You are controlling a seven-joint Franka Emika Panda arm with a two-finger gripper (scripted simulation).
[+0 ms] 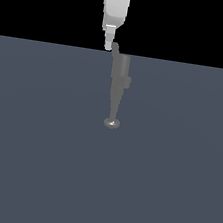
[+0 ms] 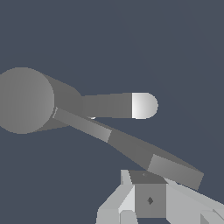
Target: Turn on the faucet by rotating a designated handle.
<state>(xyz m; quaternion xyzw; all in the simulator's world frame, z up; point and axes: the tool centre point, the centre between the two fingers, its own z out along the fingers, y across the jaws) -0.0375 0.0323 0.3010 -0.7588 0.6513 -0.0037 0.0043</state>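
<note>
A: Wrist view, item one: dull-grey metal faucet (image 2: 26, 100), cylindrical body, rounded spout tip at three o'clock. Location?

B: Floor centre. Thin flat grey lever handle (image 2: 131, 146) runs toward five o'clock, ending just beside the white gripper (image 2: 148, 199).

A: Claw?

B: Cannot tell. Handle likely rigid, slick; push near widened tip.
</note>
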